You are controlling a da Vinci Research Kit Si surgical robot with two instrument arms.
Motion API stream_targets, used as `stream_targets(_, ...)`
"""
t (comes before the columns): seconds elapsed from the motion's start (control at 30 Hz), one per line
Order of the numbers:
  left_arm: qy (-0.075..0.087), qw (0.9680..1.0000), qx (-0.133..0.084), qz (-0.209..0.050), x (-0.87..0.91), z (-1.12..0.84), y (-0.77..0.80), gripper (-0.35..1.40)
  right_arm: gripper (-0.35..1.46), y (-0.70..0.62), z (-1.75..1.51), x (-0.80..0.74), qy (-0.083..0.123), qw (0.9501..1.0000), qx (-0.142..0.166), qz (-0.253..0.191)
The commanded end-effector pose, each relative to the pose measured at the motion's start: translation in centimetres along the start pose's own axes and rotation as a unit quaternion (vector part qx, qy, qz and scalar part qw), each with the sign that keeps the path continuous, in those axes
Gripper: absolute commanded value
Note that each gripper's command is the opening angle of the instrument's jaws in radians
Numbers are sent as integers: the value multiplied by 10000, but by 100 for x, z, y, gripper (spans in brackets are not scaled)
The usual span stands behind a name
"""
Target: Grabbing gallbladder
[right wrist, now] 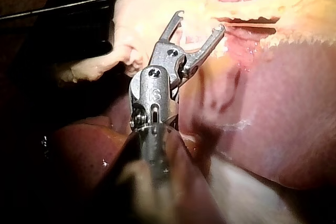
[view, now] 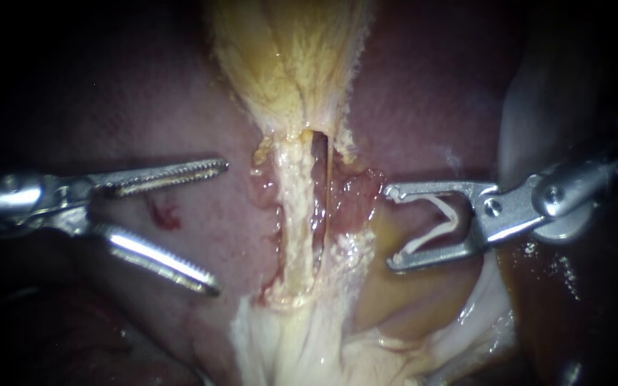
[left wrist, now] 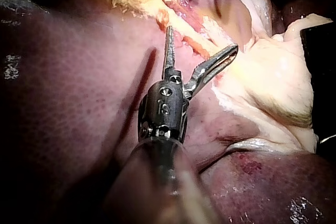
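The liver (view: pixel 109 107) is the bed here: its dark maroon surface spreads under everything, from left to right. On its far middle lies the yellowish gallbladder (view: pixel 287 57), narrowing toward the near side. From that narrow end a pale cord (view: pixel 293 214), lumpy and wet, runs nearward along the liver. Just right of it a thin yellowish tube (view: pixel 330 186) runs alongside, with a slit of moist red tissue between the two. At the near end both meet a spread of white fatty tissue (view: pixel 302 343). A small red spot (view: pixel 166 214) marks the bare liver to the left. A pale fold (view: pixel 531 93) rests at the far right.
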Motion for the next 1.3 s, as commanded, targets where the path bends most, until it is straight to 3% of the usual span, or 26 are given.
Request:
stream_targets(0.03, 0, 10000, 0, -1, 0, 0, 0, 116, 50, 0, 0, 0, 0, 10000, 0, 0)
stream_targets(0.33, 3, 10000, -38, 29, 0, 5, 2, 116, 50, 0, 1, 0, 0, 10000, -2, 1)
stream_targets(0.43, 1, 9997, -141, -182, 0, 9, 6, 111, 50, 0, 1, 0, -1, 10000, -4, 2)
stream_targets(0.57, -6, 9986, -320, -428, 1, 18, 17, 104, 50, 1, 1, 0, -1, 10000, -4, 2)
stream_targets(0.77, -4, 9975, -543, -449, 4, 27, 40, 99, 50, 1, 2, 1, -1, 10000, -6, 3)
stream_targets(1.0, -8, 9967, -618, -536, 5, 44, 62, 89, 50, 1, 2, 1, -1, 10000, -6, 3)
stream_targets(1.3, -29, 9945, -700, -775, 8, 55, 74, 66, 50, 1, 3, 1, -1, 10000, -7, 4)
